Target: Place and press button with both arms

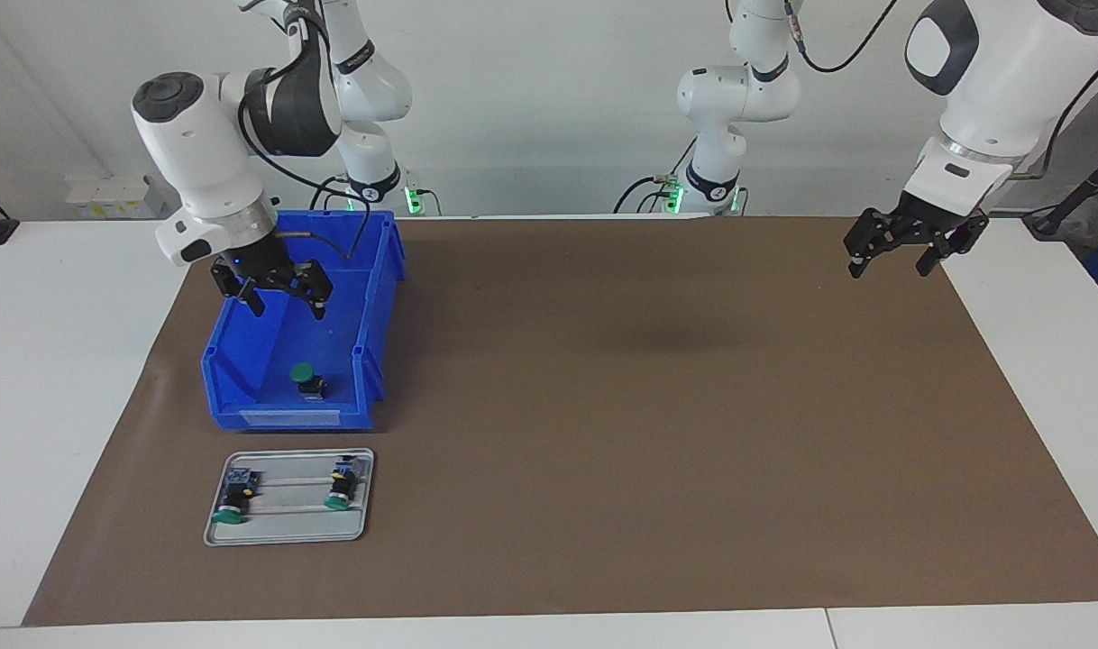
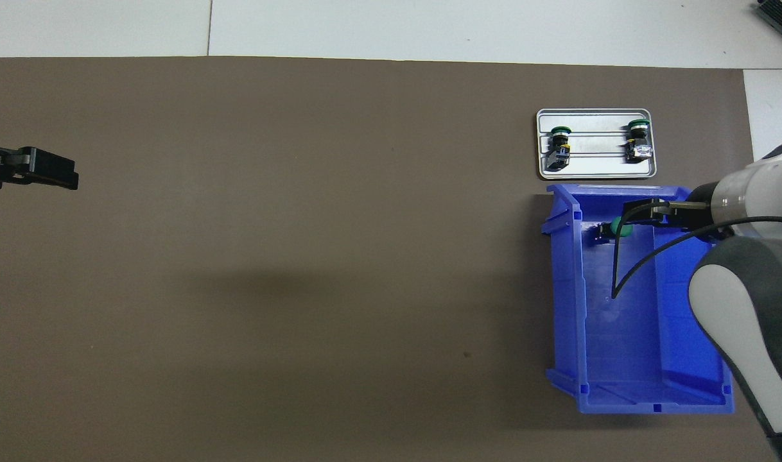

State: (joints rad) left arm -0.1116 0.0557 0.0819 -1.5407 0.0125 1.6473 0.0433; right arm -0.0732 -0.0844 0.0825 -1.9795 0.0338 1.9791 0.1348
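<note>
A green-capped button (image 1: 306, 379) lies in the blue bin (image 1: 379, 297), near the bin's low end that is farther from the robots. It also shows in the overhead view (image 2: 617, 228). My right gripper (image 1: 288, 310) is open and hangs above the bin's inside, over the button and clear of it. In the overhead view the right gripper (image 2: 636, 213) partly covers the button. My left gripper (image 1: 890, 269) is open and empty, waiting in the air over the mat's edge at the left arm's end, and shows in the overhead view (image 2: 70, 178).
A grey tray (image 1: 288, 532) lies on the brown mat just past the bin, farther from the robots, and holds two more green-capped buttons (image 1: 235, 494) (image 1: 341, 485). The tray (image 2: 596, 168) and bin (image 2: 565, 289) also show in the overhead view.
</note>
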